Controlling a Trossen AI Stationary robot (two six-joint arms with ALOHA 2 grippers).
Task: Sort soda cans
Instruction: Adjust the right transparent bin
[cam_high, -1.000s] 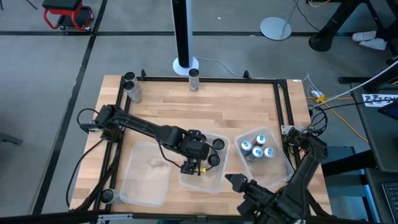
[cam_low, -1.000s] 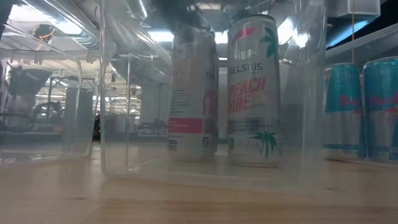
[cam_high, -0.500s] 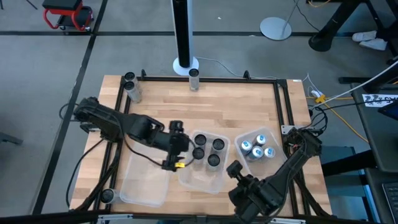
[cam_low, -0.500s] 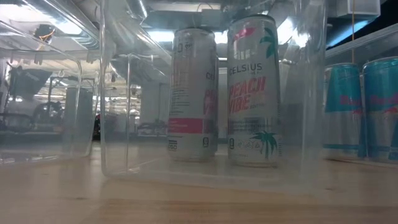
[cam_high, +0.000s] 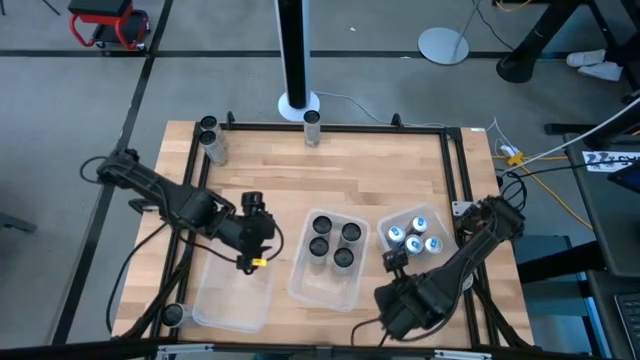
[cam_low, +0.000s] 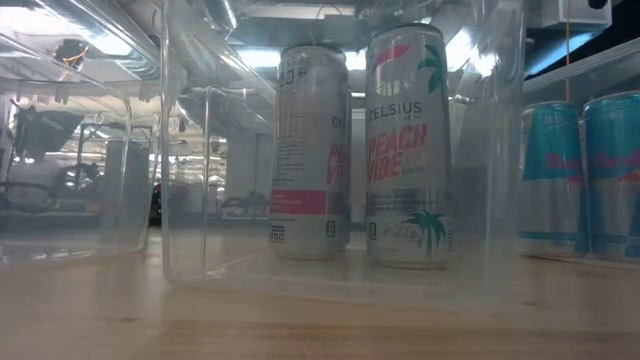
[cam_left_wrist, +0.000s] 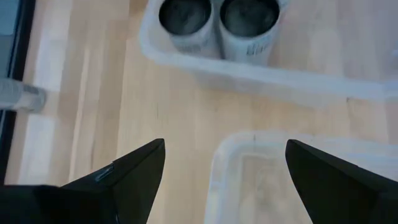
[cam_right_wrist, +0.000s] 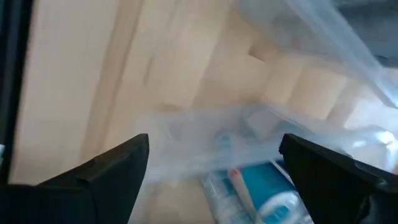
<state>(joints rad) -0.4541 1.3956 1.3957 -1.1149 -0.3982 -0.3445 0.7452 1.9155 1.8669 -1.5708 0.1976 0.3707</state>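
Four dark-topped soda cans (cam_high: 334, 241) stand upright in the middle clear bin (cam_high: 322, 284); two of them (cam_low: 405, 145) show in the low view. Several blue-white soda cans (cam_high: 415, 236) stand in the right clear bin (cam_high: 452, 262). My left gripper (cam_high: 258, 232) hangs open above the far right corner of the left clear bin (cam_high: 228, 295), with nothing between its fingers (cam_left_wrist: 137, 171). Near the right bin's near left corner my right gripper (cam_high: 392, 262) points down, open, above the bin's edge.
Three more cans stand along the table's far edge (cam_high: 208, 124) (cam_high: 213, 144) (cam_high: 312, 122), and one stands at the near left corner (cam_high: 173, 314). A black frame (cam_high: 330, 127) runs round the table. Bare wood lies between the far cans and the bins.
My left gripper has risen from over the middle bin and drawn back toward the table's left, uncovering the dark-topped cans; it stays open. My right gripper has swung from the near edge toward the right bin and rolled about its wrist.
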